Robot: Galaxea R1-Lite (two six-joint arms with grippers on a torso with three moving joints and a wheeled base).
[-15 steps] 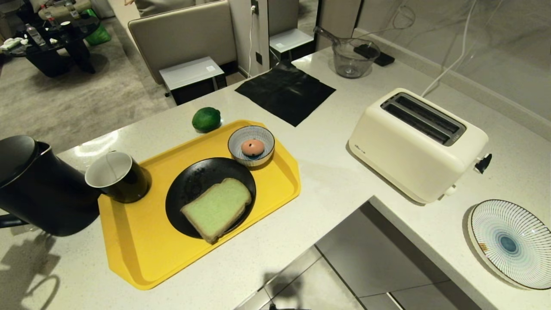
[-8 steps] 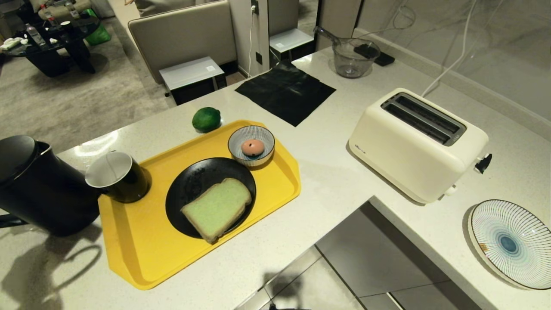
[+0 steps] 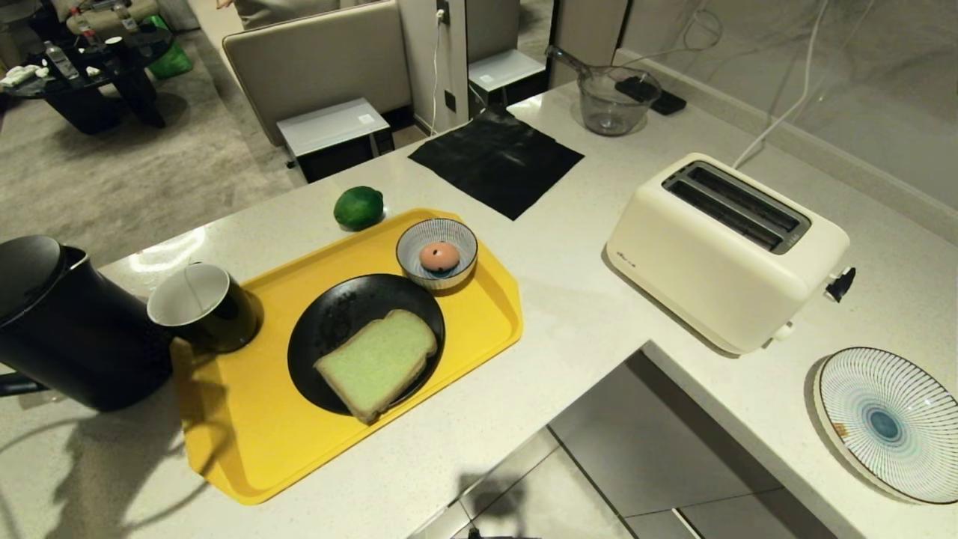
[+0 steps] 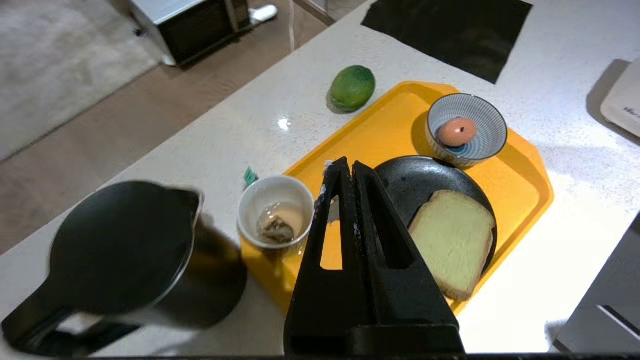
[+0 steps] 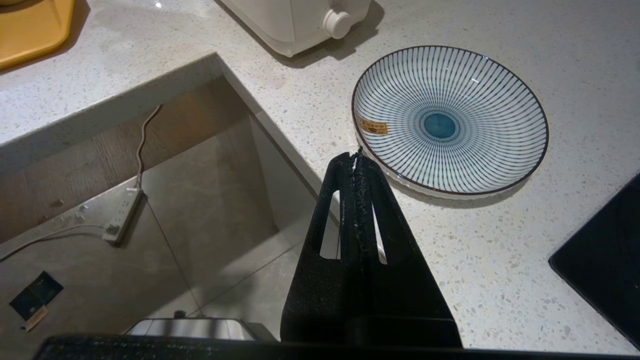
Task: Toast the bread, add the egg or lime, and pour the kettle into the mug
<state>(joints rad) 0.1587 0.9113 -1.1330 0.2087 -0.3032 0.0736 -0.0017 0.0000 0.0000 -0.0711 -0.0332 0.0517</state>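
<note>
One kettle [image 3: 71, 329] handle cut off at frame edge

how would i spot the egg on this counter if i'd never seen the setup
Find the yellow tray on the pale counter, left of the cream toaster. At its far corner, beyond the black plate holding green bread, sits a small blue-and-white striped bowl. The egg lies inside it: salmon-pink, smooth, unlike the green lime just off the tray.

Matt black kettle [image 3: 67, 329], glossy lime [image 3: 358, 207], speckled stone counter [image 3: 576, 314]
</note>
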